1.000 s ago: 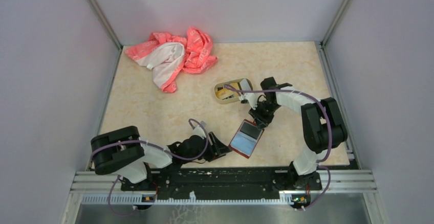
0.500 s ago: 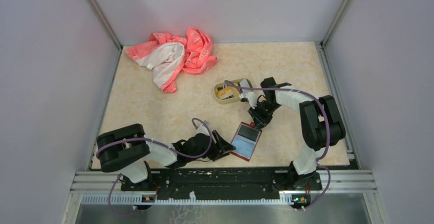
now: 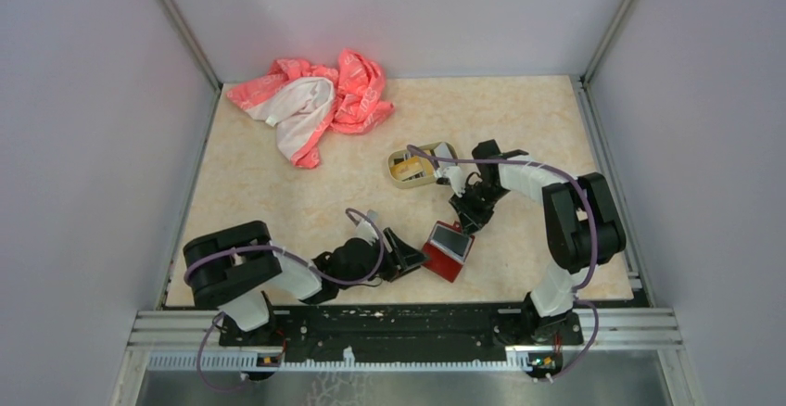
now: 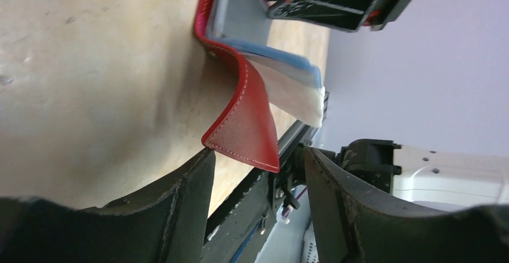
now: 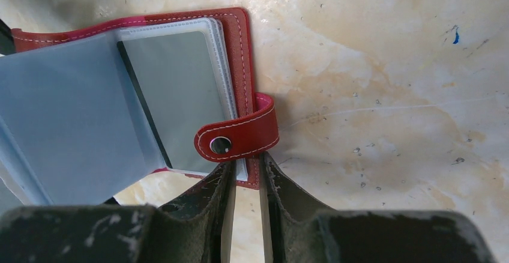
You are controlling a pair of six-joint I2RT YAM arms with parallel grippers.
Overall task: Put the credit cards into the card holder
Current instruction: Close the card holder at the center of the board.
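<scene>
1. The counter (image 3: pixel 278 202) is pale and marbled; a pink-and-white cloth (image 3: pixel 315 100) lies bunched in its far left corner, well apart from the work.
2. The card holder (image 3: pixel 449 250) sits close to the near edge, right of the middle; it lies open, one red cover flat on the counter, the other curled up off it; clear sleeves (image 5: pixel 72 107) fan out inside; the snap tab (image 5: pixel 237 137) folds over its far edge.
3. It looks light and floppy; the covers bend and the sleeves are thin and slick, so it will likely skid or fold shut unless one edge is pinned; the stitched cover rim is the firmest place to grip.
4. A tan tray (image 3: pixel 397 158) stands nearer the centre of the counter, beyond the holder; the credit cards (image 3: pixel 409 173) lie in it, a yellow one on top; they should be stiff, flat and slippery, best pinched by an edge against the tray wall.
5. The left tool (image 4: pixel 258 158) has its fingers wide apart; the raised red cover stands between them; I cannot tell whether either finger touches it.
6. The right tool (image 5: pixel 247 167) has its fingers nearly together, seemingly nipping the holder's rim just under the snap tab.
</scene>
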